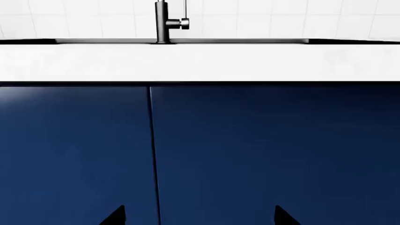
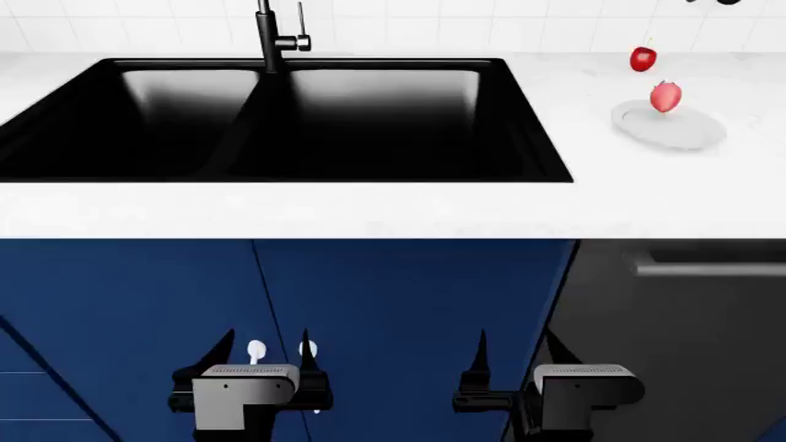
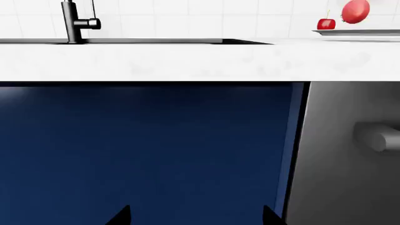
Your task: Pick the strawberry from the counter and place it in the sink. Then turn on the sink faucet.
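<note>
I find the counter [image 2: 368, 207] running the full width ahead of me, white and faintly marbled, with a thick front edge over navy cabinet doors [image 2: 406, 313]. The black double-basin sink [image 2: 62, 120] takes up its left and middle; both basins look bare, though I cannot make out a drain strainer. The sink faucet [image 2: 265, 37] stands at the sink's back rim over the divider, its side lever pointing right.

Both arms hang low in front of the cabinet, well below the counter's front edge. The left gripper [image 2: 261, 354] has its jaws spread wide and carries nothing. The right gripper [image 2: 516, 354] is likewise spread wide and empty.

The strawberry [image 2: 664, 96] is toward the counter's back right corner, on a shallow pale plate [image 2: 687, 136]. It stands with its long axis roughly upright, and whether it rests on the plate or sits just above it I cannot tell. Relative to the right gripper it lies up, forward and to the right; the left gripper is well apart from it, across the sink. I judge the right arm the nearer, and its first need is to rise clear of the front edge.

The fruit is small, tapered and pinkish-red. A rounder, darker cherry [image 2: 642, 59] sits just behind it, near the tiled wall.
</note>
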